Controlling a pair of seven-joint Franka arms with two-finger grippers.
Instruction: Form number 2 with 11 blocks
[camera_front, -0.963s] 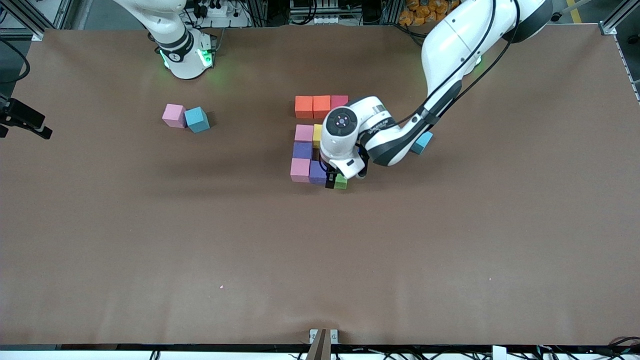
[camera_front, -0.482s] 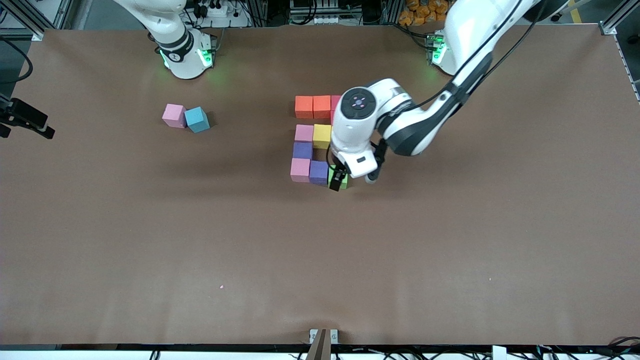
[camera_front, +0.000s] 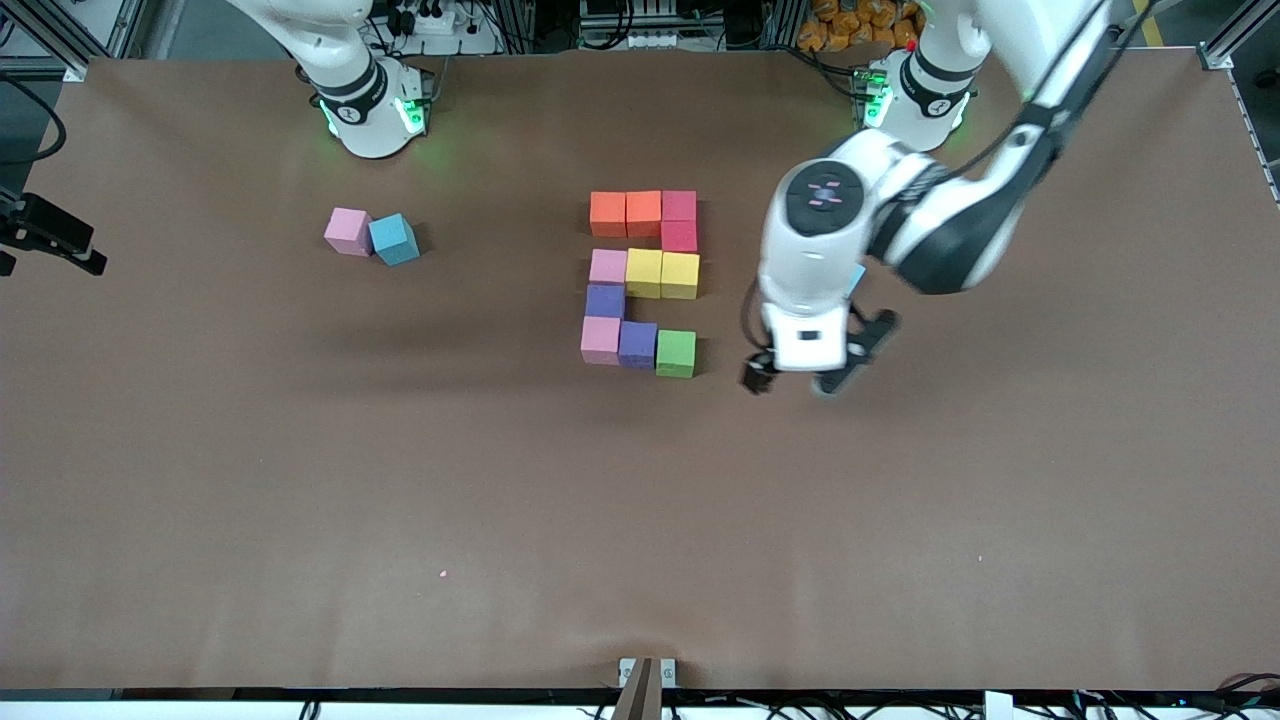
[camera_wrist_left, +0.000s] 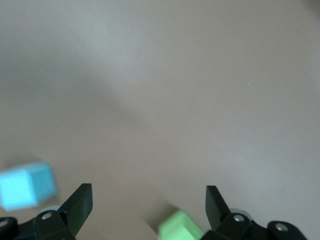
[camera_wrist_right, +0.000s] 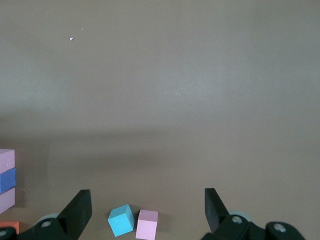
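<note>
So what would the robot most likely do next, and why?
Probably just draw the left gripper back toward its base and stop. The number 2 looks whole: all eleven blocks sit in place, with the green cube at its end, and the left gripper hangs open and empty over bare table beside it. The right arm waits, its gripper open.

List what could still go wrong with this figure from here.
1. The left gripper, fingers open, hangs high above the table, off to the right of the green block; a careless sweep could knock the number 2 apart.
2. The green block sits slightly nearer the front camera than its purple neighbour, so that row looks uneven.
</note>
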